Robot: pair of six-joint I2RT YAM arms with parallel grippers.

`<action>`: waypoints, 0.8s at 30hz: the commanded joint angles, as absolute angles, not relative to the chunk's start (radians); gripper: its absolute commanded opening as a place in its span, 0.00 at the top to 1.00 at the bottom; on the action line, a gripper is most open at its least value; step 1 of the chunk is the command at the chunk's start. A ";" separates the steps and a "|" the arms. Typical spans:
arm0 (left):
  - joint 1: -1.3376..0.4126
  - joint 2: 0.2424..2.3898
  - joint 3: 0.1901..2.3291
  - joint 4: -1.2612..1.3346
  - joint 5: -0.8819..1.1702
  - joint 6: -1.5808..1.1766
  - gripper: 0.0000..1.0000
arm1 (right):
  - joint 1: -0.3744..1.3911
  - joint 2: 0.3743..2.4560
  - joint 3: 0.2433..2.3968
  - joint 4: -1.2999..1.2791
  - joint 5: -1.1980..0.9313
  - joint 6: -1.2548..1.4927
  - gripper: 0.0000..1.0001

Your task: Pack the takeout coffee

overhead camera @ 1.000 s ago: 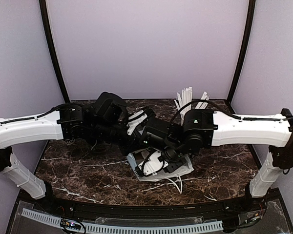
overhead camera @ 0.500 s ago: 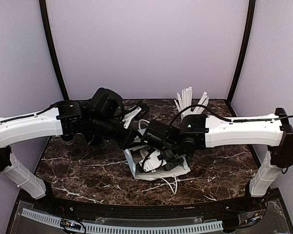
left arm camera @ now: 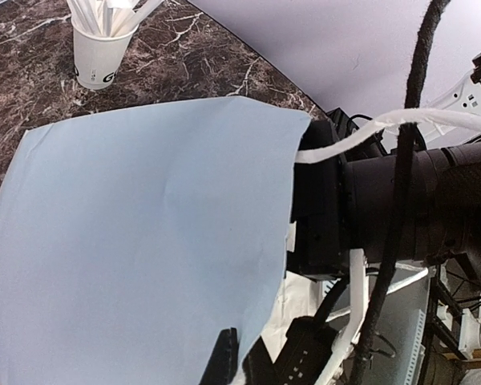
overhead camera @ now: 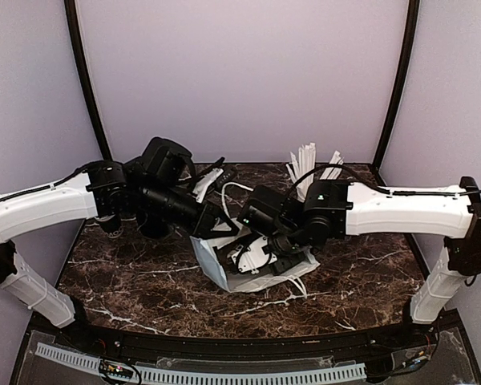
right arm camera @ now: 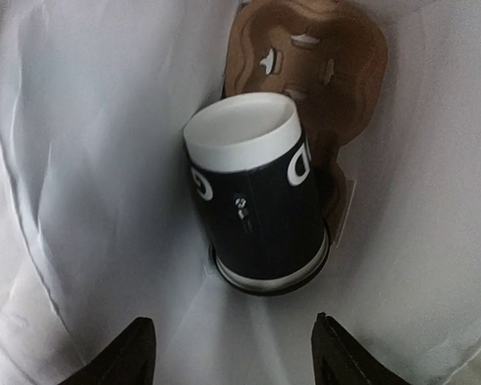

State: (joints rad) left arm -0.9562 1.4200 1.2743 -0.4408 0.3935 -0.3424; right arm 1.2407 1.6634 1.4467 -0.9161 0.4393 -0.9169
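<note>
Item count: one bag [overhead camera: 215, 269], one coffee cup [right arm camera: 256, 208], one cardboard cup carrier [right arm camera: 305, 72], one white cup of sticks [left arm camera: 100, 56], and two grippers.

Bag: white paper, on the marble table [overhead camera: 128, 273], with its mouth facing the right arm.

Coffee cup: inside the bag, deep in its far end. It lies tipped, with the white base pointing towards the bag mouth and the black-lidded end away from it. The sides are dark with white lettering. The brown carrier lies inside the bag, just behind the cup and touching it.

Right gripper [right arm camera: 236, 350]: inside the bag mouth. The jaws stand wide, one fingertip [right arm camera: 136, 349] on each side, apart from the cup and holding nothing.

Left gripper [left arm camera: 234, 362]: at the bag's rim on the side opposite the right arm. The jaws are closed on the paper edge, holding that side of the bag raised.

Cup of sticks: outside the bag, well behind it, upright on the table.
</note>
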 commanded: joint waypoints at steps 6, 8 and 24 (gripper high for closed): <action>-0.901 1.387 1.195 -0.347 0.596 -0.484 1.00 | 1.228 1.756 1.539 -0.894 0.310 -0.937 0.22; -0.896 1.383 1.166 -0.310 0.622 -0.507 1.00 | 1.222 1.781 1.546 -0.876 0.297 -0.942 0.21; -0.887 1.362 1.114 -0.244 0.723 -0.558 1.00 | 1.179 1.894 1.613 -0.654 0.469 -0.893 0.20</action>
